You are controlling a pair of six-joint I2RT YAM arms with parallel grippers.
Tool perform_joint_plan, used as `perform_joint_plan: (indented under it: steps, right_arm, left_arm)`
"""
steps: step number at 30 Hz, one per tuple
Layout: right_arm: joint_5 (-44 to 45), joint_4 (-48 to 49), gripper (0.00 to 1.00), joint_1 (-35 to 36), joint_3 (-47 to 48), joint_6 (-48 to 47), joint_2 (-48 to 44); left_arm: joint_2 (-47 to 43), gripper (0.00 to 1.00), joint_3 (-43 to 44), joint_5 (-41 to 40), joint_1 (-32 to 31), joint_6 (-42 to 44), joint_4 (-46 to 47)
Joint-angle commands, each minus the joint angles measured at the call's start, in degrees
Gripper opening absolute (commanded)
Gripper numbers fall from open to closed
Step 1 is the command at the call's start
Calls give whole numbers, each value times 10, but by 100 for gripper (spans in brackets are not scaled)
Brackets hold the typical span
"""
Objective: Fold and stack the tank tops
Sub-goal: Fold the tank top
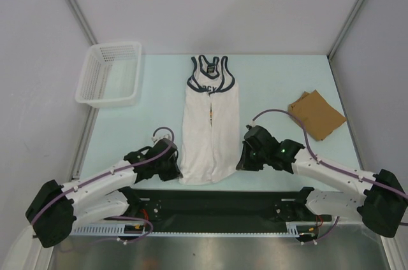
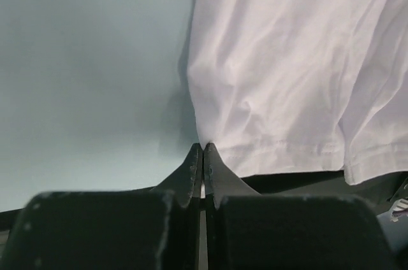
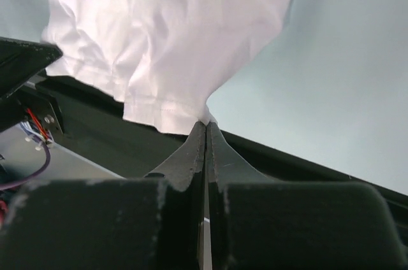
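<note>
- In the top view, the fingertips of both tools showed just beyond their own black bodies. The wrist views showed them too.
- The left tool (image 2: 202, 155) was closed tight, its tips pinching the 7 o'clock hem corner of the white tank top (image 1: 209, 127).
- The right tool (image 3: 205, 131) was also closed to a slit on the 5 o'clock hem corner, and the cloth rose in a peak from its tips.
- The white tank top lay flat at the centre of the worktop (image 1: 274, 79), with its neck toward 12 o'clock and its hem at the near edge, at 6 o'clock.
- Each wrist view cut the top off and showed only its lower cloth.
- The tan tank top (image 1: 317, 114) lay folded at 3 o'clock, well apart from the white one. How its layers were folded could not be made out.
- The white lattice basket (image 1: 105, 98) stood at 10 o'clock, and both tops lay outside it.
- The chest print (image 1: 208, 88) showed dark letters, but they were creased and too small to read.
</note>
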Motion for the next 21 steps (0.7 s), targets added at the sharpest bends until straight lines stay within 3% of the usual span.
perform_joint_plan:
  steps: [1,15,21]
  right_arm:
    - [3,13,0,-21,39,-37,16]
    - [-23,21,0,-124,158,-133,90]
    - [-32,19,0,-171,251,-176,162]
  left_arm:
    - [22,0,75,-45,-1,25,-11]
    - [81,0,196,-70,89,107,6]
    - [165,0,269,-68,127,148,33]
